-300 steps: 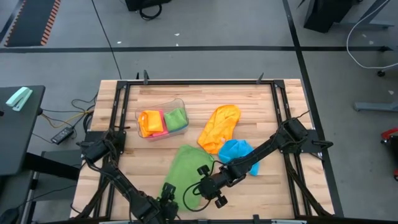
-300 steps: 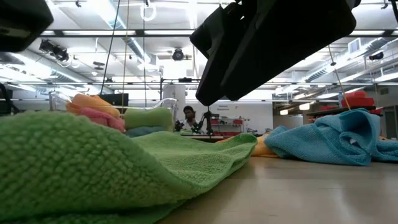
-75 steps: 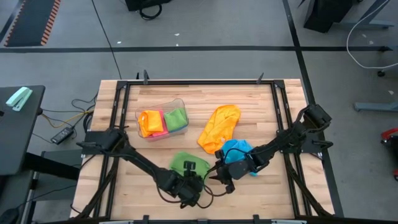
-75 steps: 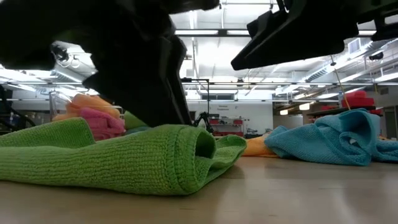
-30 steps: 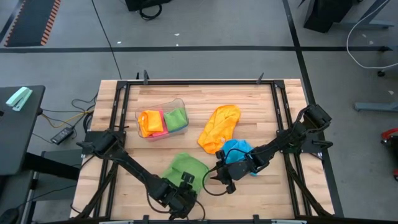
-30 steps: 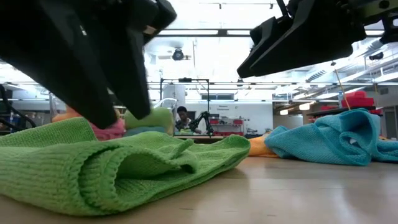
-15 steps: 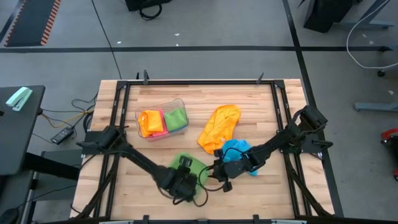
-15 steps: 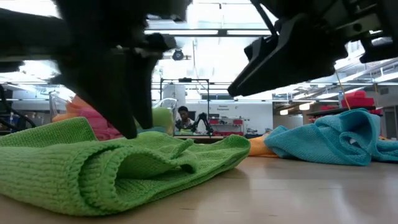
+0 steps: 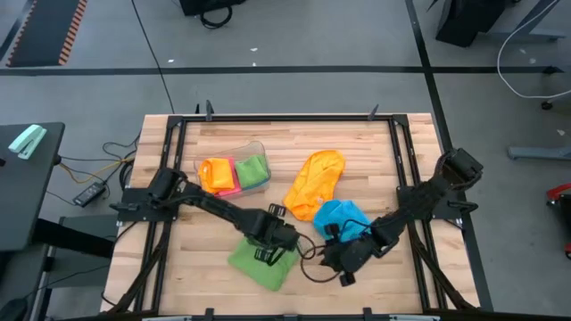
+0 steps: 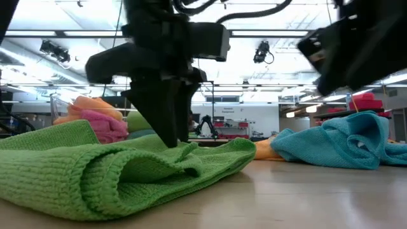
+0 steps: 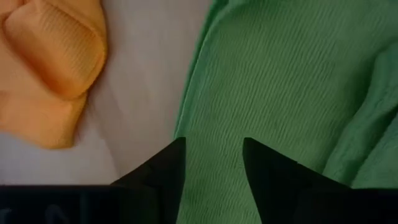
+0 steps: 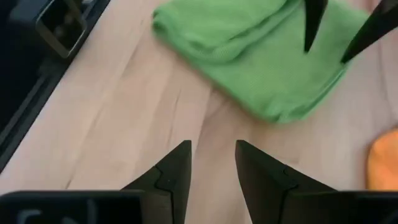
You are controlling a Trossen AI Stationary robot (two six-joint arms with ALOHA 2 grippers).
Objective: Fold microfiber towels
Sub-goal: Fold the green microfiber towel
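1. My left arm (image 9: 210, 207) is a matte black chain of slim links and bulkier joint housings.
2. My right arm (image 9: 419, 207) matches it, with a blocky black shoulder joint.
3. Black cables loop loosely beside both wrists.
4. My fingers (image 11: 163, 171) are dark, flat-sided wedges tapering to points.

grey floor (image 9: 294, 85), bright ceiling lights (image 10: 267, 33) overhead

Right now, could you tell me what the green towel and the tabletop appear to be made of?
The green towel looks like soft knitted microfiber, matte, with fine ribbed loops showing up close. The tabletop appears to be pale wood planks with visible grain and seams and a smooth, faintly glossy finish.
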